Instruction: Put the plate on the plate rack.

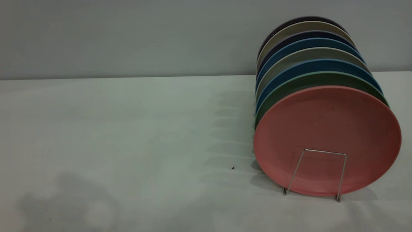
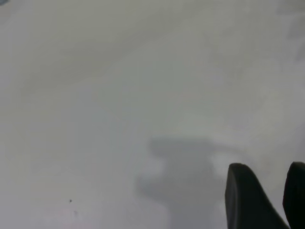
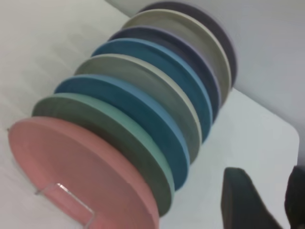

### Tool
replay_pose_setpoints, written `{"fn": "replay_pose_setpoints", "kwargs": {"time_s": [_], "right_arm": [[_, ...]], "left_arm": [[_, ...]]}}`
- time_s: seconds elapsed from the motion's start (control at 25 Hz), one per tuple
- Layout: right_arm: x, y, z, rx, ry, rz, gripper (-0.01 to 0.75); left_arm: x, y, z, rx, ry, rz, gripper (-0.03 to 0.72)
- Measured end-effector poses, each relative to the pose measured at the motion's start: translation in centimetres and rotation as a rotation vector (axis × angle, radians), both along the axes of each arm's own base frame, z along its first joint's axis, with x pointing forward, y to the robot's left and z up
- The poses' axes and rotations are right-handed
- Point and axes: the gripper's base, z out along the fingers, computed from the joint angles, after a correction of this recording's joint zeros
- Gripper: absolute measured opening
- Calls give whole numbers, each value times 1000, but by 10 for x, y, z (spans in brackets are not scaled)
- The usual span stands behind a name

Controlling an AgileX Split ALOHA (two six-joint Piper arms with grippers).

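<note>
Pink plate (image 1: pixel 326 129) upright in plate rack (image 1: pixel 317 174), hiding rack's rear loops.

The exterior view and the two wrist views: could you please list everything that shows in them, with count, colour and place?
plate: one, salmon pink, standing on edge at the near end of the row, at the table's right side.
plate rack: one, silver wire; its front loop stands before the pink plate, the rest hidden by plates.
other plates: seven behind the pink one, from front to back teal green, blue, grey, blue, dark purple, beige, dark.
table: one, pale grey-white, under everything.
wall: grey, behind the table.
left claw: dark fingers apart, above bare table.
right claw: dark fingers apart, beside the row of plates, touching nothing.
</note>
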Motion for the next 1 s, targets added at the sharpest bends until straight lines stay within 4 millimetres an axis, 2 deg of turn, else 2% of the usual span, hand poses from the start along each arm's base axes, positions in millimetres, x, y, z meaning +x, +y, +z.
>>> {"fn": "replay_pose_setpoints", "kwargs": {"time_s": [0.2, 0.36, 0.68, 1.0], "right_arm": [[-31, -19, 17, 99, 7, 6, 243], [-58, -30, 22, 151, 48, 54, 243], [-108, -52, 20, 183, 194, 147, 243], [-147, -70, 20, 271, 213, 226, 243]], "left_arm": [[-31, 13, 23, -23, -36, 23, 240], [-59, 24, 40, -47, -74, 41, 240], [-120, 49, 64, -84, -142, 60, 240], [-177, 71, 80, -171, -310, 54, 240]]}}
